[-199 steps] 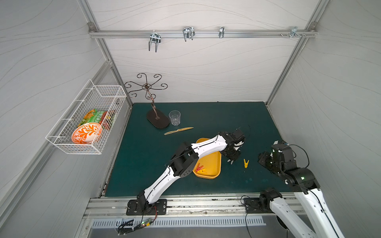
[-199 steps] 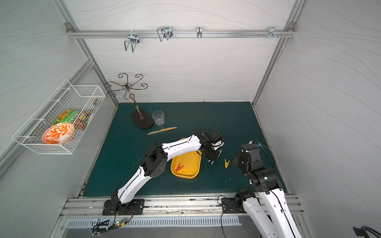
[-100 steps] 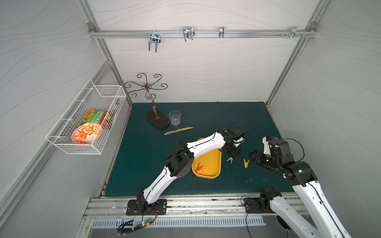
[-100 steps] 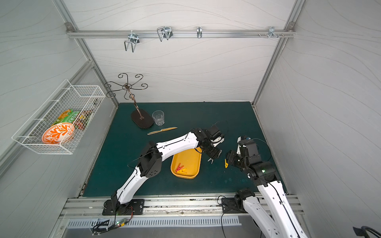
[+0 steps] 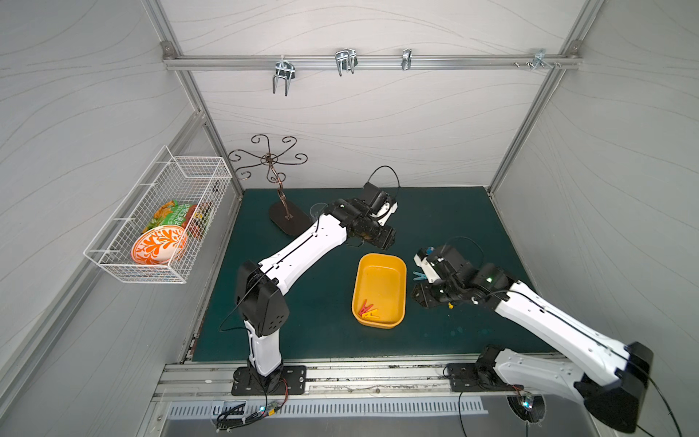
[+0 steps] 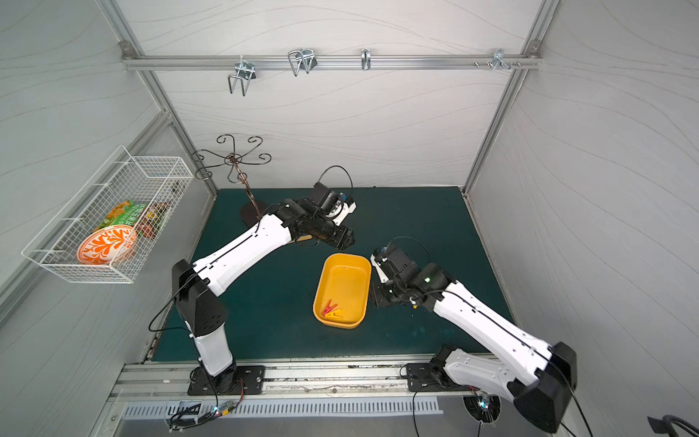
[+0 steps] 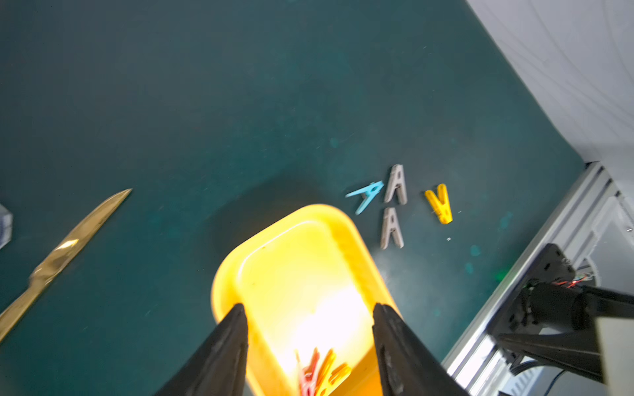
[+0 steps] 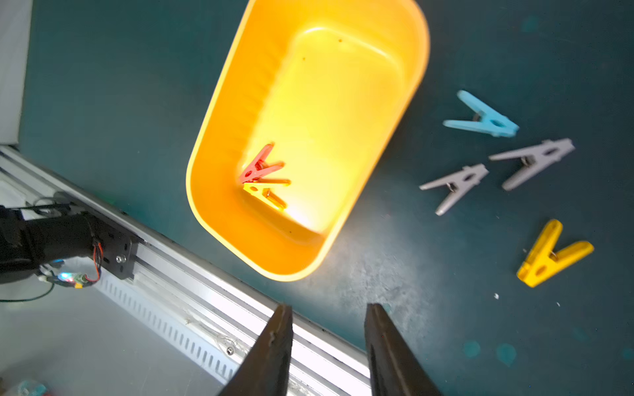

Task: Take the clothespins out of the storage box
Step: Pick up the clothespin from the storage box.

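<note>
The yellow-orange storage box [image 5: 382,276] [image 6: 344,280] lies mid-mat. A red clothespin [image 8: 259,168] [image 5: 365,307] and a yellow clothespin [image 8: 266,195] lie together at its near end. On the mat to the box's right lie a light blue clothespin [image 8: 483,120] [image 7: 365,195], two grey clothespins [image 8: 456,185] [image 8: 535,159] and another yellow clothespin [image 8: 552,255] [image 7: 441,202]. My left gripper [image 7: 308,308] [image 5: 386,242] hovers open and empty above the box's far end. My right gripper [image 8: 327,308] [image 5: 420,299] hangs open and empty over the mat just right of the box, covering most of the loose pins in both top views.
A gold knife [image 7: 65,247] lies on the mat beyond the box, next to a clear glass [image 5: 316,208]. A curly metal stand [image 5: 281,189] rises at the back left. A white wire basket [image 5: 159,219] hangs on the left wall. The front rail [image 8: 206,291] bounds the mat.
My left gripper has opened and drawn back from the mat right of the box to above its far end. My right gripper has swung in towards the box and opened wider.
</note>
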Action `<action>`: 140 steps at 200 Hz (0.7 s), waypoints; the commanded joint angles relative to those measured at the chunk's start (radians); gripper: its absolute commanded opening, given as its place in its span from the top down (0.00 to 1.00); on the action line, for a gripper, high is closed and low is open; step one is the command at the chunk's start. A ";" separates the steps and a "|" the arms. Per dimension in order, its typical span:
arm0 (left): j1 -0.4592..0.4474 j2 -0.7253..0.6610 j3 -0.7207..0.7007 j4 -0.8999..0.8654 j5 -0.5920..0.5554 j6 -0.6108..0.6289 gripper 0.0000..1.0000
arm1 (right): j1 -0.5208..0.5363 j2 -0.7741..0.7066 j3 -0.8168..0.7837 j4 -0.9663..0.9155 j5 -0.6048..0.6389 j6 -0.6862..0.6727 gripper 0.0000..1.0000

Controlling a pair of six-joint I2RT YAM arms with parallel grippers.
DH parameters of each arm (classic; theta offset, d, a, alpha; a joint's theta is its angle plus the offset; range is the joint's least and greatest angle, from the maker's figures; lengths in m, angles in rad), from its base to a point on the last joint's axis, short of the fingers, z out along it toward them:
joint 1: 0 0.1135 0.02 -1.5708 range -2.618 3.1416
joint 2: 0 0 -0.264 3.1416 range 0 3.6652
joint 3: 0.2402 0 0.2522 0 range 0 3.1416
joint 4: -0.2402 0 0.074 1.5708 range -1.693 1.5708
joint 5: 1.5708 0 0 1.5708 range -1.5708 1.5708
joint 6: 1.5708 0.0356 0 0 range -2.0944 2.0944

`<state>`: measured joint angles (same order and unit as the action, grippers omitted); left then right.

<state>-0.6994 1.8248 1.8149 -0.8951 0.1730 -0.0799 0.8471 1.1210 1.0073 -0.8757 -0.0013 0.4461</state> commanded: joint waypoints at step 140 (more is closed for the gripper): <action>0.301 -0.117 -0.082 -0.071 -0.014 0.125 0.38 | 0.141 0.582 0.241 0.205 -0.251 -0.714 0.57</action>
<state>-0.4492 1.7378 1.7195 -0.9470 0.1509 0.0490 0.9901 1.6608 1.2110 -0.6868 -0.2047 -0.0975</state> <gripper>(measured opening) 0.619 0.424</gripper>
